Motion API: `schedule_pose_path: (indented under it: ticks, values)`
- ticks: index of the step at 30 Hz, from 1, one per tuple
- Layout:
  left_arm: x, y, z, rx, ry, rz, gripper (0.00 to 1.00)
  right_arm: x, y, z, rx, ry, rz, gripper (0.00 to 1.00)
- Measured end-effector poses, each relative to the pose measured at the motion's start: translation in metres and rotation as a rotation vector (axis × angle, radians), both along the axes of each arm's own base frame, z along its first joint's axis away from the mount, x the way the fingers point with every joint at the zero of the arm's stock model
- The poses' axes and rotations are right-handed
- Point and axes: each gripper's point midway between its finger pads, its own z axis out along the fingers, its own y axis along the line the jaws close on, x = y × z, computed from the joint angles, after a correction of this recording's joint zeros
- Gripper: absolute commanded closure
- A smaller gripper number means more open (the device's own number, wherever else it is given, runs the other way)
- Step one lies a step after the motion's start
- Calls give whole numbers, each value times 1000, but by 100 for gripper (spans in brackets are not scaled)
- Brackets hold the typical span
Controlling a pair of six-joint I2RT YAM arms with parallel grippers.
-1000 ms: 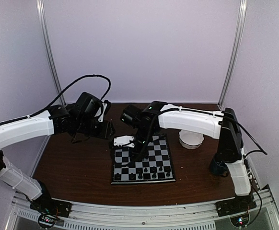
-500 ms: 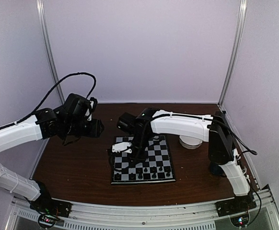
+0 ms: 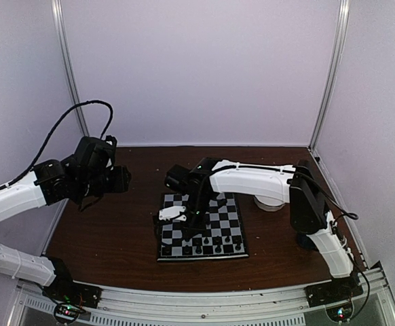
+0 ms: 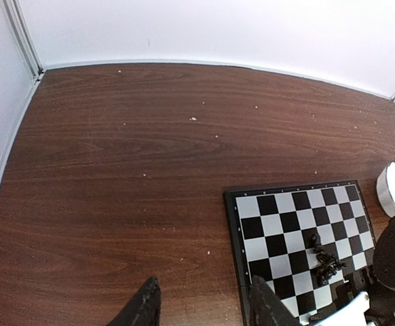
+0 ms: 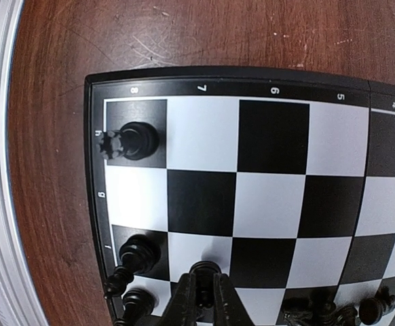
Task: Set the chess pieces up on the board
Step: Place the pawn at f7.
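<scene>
Retreat on the left, approach on the right: that is what the last second brings. The left arm has swung back from the chessboard (image 5: 202, 200) towards the left wall. Its left tool (image 4: 208, 314) now hangs released over the bare worktop (image 4: 116, 170), fingers apart and nothing between them, well clear of the board's left edge.

The right arm has meanwhile come down towards the board's near left corner. The right tool (image 5: 203, 288) is clenched on a black chess piece (image 5: 204, 267), held upright just above the squares. Whether the piece's base already touches the board cannot be told from these views.

A rook (image 5: 138, 140) stands on the corner square. The next square along the near edge is bare, and another dark piece (image 5: 140, 252) stands on the square after that, just beside the held one. More chess pieces (image 3: 208, 247) line the near edge in the overhead view, and a small cluster lies loose further in on the board.

The left arm's withdrawal appears to leave the corner to the right arm alone. The step in hand looks like seating this piece on the near rows. Several loose pieces have yet to be set in place, so the task is only partly done.
</scene>
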Motion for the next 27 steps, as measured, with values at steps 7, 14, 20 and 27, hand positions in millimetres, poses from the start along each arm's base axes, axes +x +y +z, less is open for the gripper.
schedule_pose_path:
  ticks: [7, 14, 20, 27]
  values:
    - [1, 2, 1, 1, -5, 14, 54, 0, 0, 0, -1, 0, 0, 91]
    - [0, 3, -2, 5, 0, 16, 54, -2, 0, 0, -2, 1, 3, 90]
    - [0, 3, -4, 9, 3, 17, 54, -4, 1, -1, -3, 2, 9, 89]
    - [0, 3, -4, 9, 3, 17, 54, -6, 1, -6, -13, 7, 14, 88]
